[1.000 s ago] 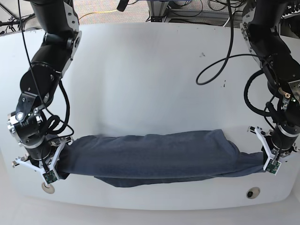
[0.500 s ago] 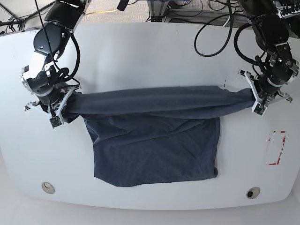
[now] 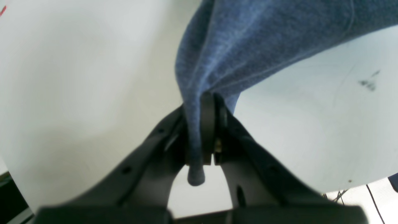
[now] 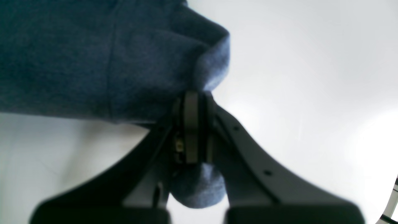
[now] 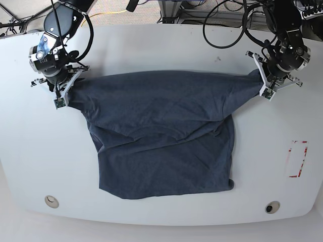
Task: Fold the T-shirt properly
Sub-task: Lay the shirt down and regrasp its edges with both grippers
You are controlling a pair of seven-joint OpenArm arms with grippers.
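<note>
Left gripper (image 5: 266, 86): clenched on a T-shirt (image 5: 161, 136) corner.
Right gripper (image 5: 64, 96): clenched on the opposite corner.
Purpose: keeps the top edge taut, likely for flattening.

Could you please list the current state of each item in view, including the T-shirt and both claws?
T-shirt: spread across the table, top edge pulled taut between the two claws, lower part lying wrinkled on the surface.
Left claw: shut on a bunched end of the T-shirt fabric.
Right claw: shut on the opposite bunched end of the fabric.
Table: white, carrying the T-shirt.
</note>
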